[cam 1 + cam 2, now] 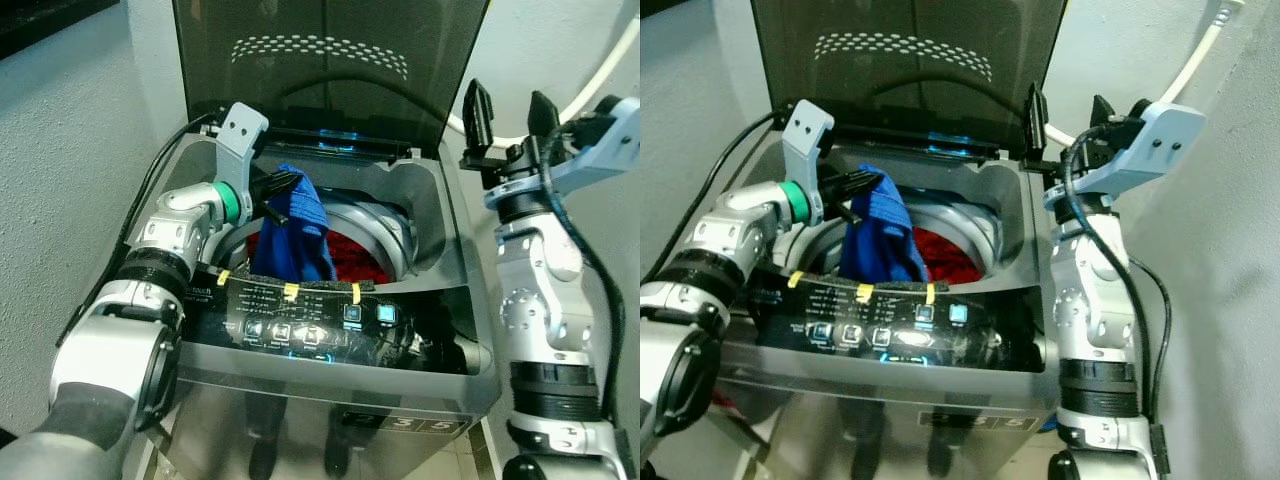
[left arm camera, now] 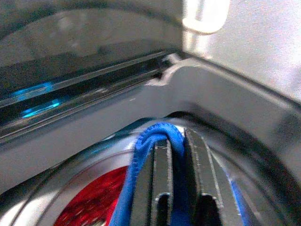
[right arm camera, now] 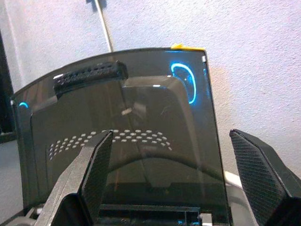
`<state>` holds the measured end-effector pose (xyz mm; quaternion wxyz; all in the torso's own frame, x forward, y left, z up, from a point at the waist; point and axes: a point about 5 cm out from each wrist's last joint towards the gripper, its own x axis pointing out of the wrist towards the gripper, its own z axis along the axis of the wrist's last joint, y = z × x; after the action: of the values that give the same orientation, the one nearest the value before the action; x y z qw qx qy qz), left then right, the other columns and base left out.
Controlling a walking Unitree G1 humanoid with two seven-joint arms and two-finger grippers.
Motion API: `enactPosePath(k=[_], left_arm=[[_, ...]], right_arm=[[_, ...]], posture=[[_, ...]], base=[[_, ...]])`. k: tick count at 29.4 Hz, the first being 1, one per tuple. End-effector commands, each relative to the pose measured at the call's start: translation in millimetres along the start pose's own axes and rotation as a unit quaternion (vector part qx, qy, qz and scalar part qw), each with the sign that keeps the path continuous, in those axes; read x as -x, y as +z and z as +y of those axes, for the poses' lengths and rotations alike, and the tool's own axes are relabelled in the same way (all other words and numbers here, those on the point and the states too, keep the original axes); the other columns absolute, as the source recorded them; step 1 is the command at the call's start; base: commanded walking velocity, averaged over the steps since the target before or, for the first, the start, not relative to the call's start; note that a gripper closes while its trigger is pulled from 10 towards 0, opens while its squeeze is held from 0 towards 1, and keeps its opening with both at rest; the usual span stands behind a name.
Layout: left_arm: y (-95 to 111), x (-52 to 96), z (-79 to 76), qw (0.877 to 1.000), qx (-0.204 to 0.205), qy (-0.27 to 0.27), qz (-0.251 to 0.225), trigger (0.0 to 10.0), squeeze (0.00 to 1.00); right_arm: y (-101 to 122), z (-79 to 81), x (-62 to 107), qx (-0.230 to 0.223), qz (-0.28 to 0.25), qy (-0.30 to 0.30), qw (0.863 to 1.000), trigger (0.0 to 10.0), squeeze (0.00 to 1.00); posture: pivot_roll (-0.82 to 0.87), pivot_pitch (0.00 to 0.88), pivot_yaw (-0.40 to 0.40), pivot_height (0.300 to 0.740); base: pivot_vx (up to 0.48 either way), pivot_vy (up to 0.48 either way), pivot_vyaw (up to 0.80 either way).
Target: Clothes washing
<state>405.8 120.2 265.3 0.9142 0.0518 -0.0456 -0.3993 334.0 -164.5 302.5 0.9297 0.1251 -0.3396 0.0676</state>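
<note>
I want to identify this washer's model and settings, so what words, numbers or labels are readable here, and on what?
"3 5": faint digits, possibly part of a longer number, on the washing machine's front panel, low down; uncertain.
Control panel: small white print rows and lit blue button icons, too small and blurred to read.
Yellow tape strips on the panel edge: no writing visible.
Raised lid: a dot pattern and blue glow, no text.
No brand name is legible.

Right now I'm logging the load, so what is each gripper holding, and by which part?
The left gripper is shut on the blue garment, pinching a fold at its top edge above the washer drum. The right gripper is open and holds nothing.
</note>
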Motion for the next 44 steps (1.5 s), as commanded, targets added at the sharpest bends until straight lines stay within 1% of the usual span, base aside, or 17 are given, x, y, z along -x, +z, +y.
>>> enactPosePath(k=[1,12,13,14,15,17,19,22,27,30,32,33,36,37,38,39,44], left_arm=[[0.5,2.6,-3.7,1.0,0.002,-0.02,-0.01,10.0,1.0],[18.6,24.2,-33.3,0.995,-0.004,-0.056,-0.083,10.0,1.0],[26.9,33.3,-38.0,0.994,-0.025,-0.044,-0.098,10.0,0.64],[32.7,44.8,-43.3,0.992,-0.058,-0.031,-0.105,10.0,0.0],[32.7,44.8,-43.3,0.992,-0.058,-0.031,-0.105,10.0,0.0],[35.6,62.6,-53.4,0.988,-0.116,-0.004,-0.107,10.0,0.0],[35.6,62.6,-53.4,0.988,-0.116,-0.004,-0.107,10.0,0.0],[25.7,83.5,-63.2,0.982,-0.151,0.052,-0.098,10.0,0.0],[19.6,106.9,-63.0,0.97,-0.133,0.175,-0.105,10.0,0.0],[17.8,112.3,-60.4,0.963,-0.135,0.208,-0.102,10.0,0.0],[16.5,118.1,-56.7,0.953,-0.146,0.247,-0.101,10.0,0.0],[18.7,123.9,-47.8,0.937,-0.156,0.294,-0.108,10.0,0.0],[22.0,128.2,-39.9,0.923,-0.16,0.329,-0.115,10.0,0.0],[25.9,132.6,-30.9,0.909,-0.163,0.363,-0.123,10.0,0.0],[25.9,132.6,-30.9,0.909,-0.163,0.363,-0.123,10.0,0.0],[28.7,136.4,-22.9,0.897,-0.168,0.39,-0.127,10.0,0.0],[34.0,139.6,-7.9,0.88,-0.17,0.422,-0.135,10.0,0.0]], right_arm=[[-0.3,0.0,-0.7,0.007,0.001,-0.006,1.0,10.0,0.0],[-5.8,3.5,3.4,0.015,0.012,-0.006,1.0,10.0,0.0],[-6.8,4.5,3.7,0.017,0.015,-0.003,1.0,10.0,0.0],[-7.5,5.9,3.7,0.021,0.018,0.003,1.0,10.0,0.0],[-7.5,5.9,3.7,0.021,0.018,0.003,1.0,10.0,0.0],[-8.2,7.3,4.0,0.025,0.02,0.008,0.999,10.0,0.0],[-8.2,7.3,4.0,0.025,0.02,0.008,0.999,10.0,0.0],[-10.5,8.6,6.2,0.036,0.026,0.015,0.999,10.0,0.0],[-16.8,8.4,12.1,0.061,0.043,0.032,0.997,10.0,0.0],[-18.9,8.3,13.8,0.071,0.049,0.039,0.995,10.0,0.0],[-21.6,8.1,16.0,0.08,0.057,0.047,0.994,10.0,0.0],[-24.4,7.5,18.6,0.088,0.066,0.055,0.992,10.0,0.0],[-26.0,5.6,20.8,0.094,0.071,0.057,0.991,10.0,0.0],[-27.1,2.9,22.6,0.098,0.076,0.056,0.991,10.0,0.0],[-27.1,2.9,22.6,0.098,0.076,0.056,0.991,10.0,0.0],[-27.5,-0.3,23.9,0.102,0.079,0.052,0.99,10.0,0.0],[-28.2,-5.0,24.3,0.106,0.082,0.044,0.99,10.0,0.0]], posture=[[0.06,0.017,0.022,0.74],[0.06,0.03,0.008,0.74],[0.06,0.033,0.001,0.74],[0.06,0.032,-0.002,0.74],[0.06,0.032,-0.002,0.74],[0.06,0.033,-0.005,0.74],[0.06,0.033,-0.005,0.74],[0.07,0.036,-0.02,0.74],[0.09,0.043,-0.049,0.74],[0.09,0.043,-0.049,0.74],[0.09,0.044,-0.058,0.74],[0.09,0.045,-0.063,0.74],[0.09,0.044,-0.073,0.74],[0.1,0.043,-0.076,0.74],[0.1,0.043,-0.076,0.74],[0.1,0.04,-0.081,0.74],[0.11,0.034,-0.088,0.74]], base=[[0.0,0.0,0.0],[0.0,0.0,0.0],[0.0,0.0,0.0],[0.0,0.0,0.0],[0.0,0.0,0.0],[0.0,0.0,0.0],[0.0,0.0,0.0],[0.0,0.0,0.0],[0.0,0.0,0.0],[0.0,0.0,0.0],[0.0,0.0,0.0],[0.0,0.0,0.0],[0.0,0.0,0.0],[0.0,0.0,0.0],[0.0,0.0,0.0],[0.0,0.0,0.0],[0.0,0.0,0.0]])
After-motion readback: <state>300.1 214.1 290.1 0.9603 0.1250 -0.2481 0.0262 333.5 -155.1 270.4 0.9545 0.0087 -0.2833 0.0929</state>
